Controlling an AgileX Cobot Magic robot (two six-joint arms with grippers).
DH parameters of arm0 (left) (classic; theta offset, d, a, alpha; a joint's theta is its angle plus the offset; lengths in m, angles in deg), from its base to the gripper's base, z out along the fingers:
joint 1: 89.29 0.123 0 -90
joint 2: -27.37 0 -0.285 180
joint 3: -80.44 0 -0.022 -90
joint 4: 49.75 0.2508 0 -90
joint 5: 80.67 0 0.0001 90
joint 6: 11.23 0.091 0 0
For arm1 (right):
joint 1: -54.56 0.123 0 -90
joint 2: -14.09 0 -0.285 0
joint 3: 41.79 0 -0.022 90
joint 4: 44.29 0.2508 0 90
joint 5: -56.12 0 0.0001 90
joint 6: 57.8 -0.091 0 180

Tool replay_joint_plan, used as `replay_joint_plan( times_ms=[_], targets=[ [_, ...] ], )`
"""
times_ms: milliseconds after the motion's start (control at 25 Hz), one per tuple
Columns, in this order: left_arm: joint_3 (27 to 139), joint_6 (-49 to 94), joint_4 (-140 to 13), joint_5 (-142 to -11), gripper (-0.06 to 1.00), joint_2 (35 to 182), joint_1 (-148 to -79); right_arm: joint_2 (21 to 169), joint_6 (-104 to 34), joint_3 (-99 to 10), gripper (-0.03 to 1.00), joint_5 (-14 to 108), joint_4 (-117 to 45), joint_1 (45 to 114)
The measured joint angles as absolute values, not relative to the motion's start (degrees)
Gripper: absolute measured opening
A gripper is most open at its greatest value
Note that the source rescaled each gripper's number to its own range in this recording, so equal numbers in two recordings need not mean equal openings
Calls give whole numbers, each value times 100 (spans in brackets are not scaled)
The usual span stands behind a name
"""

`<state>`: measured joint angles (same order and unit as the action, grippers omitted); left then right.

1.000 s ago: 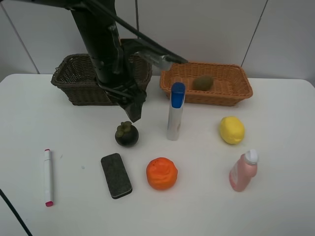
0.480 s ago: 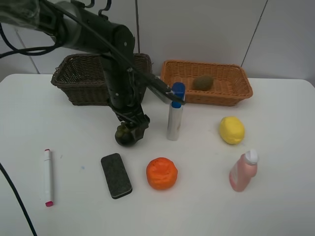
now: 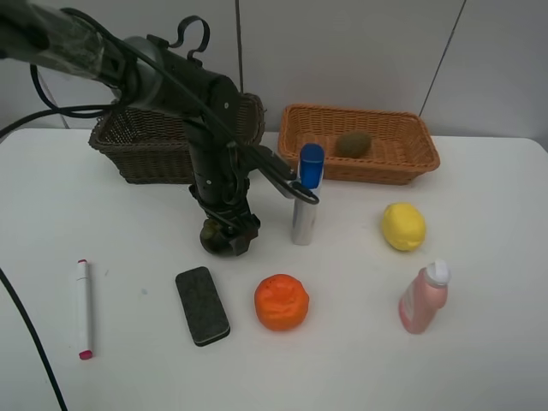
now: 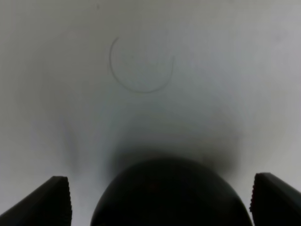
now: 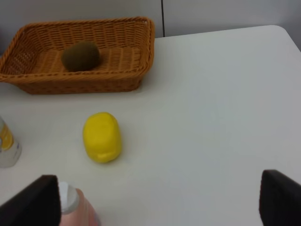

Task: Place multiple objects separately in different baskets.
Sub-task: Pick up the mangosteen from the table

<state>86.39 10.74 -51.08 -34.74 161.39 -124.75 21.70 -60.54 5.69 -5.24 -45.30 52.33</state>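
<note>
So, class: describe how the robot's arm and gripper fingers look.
The left arm is glossy black with rounded joints and looping black cables; its upper stretch looks wrapped in clear plastic. The left fingers and right fingers are black wedges with ridged edges.

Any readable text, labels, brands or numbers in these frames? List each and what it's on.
No text can be read in any view.
white blue-capped tube: yellowish patch on its body, too blurred to read.
pink bottle: no print visible.
marker: too small to show any print.
ring mark on the table, left wrist view: a faint circle, not text.
</note>
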Motion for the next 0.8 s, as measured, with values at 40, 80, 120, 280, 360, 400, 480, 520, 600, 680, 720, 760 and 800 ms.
replay_joint_plan(
  times_ms=[40,80,120,280,360,400,480,520,600,680,720,760,800],
  targets=[
    [8639,1074,-5108,-3469,100,16168,-12475,2170,-6054,569,100,-524,-4530,5233],
    [8639,1074,-5108,-3469,100,16192,-12475,2170,-6054,569,100,-524,-4530,5233],
    [8639,1074,-5108,-3469,100,16204,-12475,2170,-6054,569,100,-524,-4530,5233],
    [8639,1068,-5108,-3451,92,16204,-12475,2170,-6054,569,100,-524,-4530,5233],
    [8639,1064,-5095,-3420,78,16204,-12475,2170,-6054,569,100,-524,-4530,5233],
    [8639,1064,-5095,-3420,78,16204,-12475,2170,-6054,569,100,-524,-4530,5233],
    [8639,1064,-5081,-3376,78,16204,-12475,2170,-6054,569,100,-524,-4530,5233],
    [8639,1064,-5046,-3344,78,16204,-12475,2170,-6054,569,100,-524,-4530,5233],
    [8639,1064,-4975,-3237,78,16204,-12475,2170,-6054,569,100,-524,-4530,5233],
    [8639,1064,-4975,-3080,78,16204,-12475,2170,-6054,569,100,-524,-4530,5233],
    [8639,1064,-4975,-3016,78,16187,-12475,2170,-6054,569,100,-524,-4530,5233],
    [8639,1064,-4975,-2936,78,16144,-12475,2170,-6054,569,100,-524,-4530,5233],
    [8639,1064,-4975,-2875,78,16085,-12475,2170,-6054,569,100,-524,-4530,5233]
  ],
)
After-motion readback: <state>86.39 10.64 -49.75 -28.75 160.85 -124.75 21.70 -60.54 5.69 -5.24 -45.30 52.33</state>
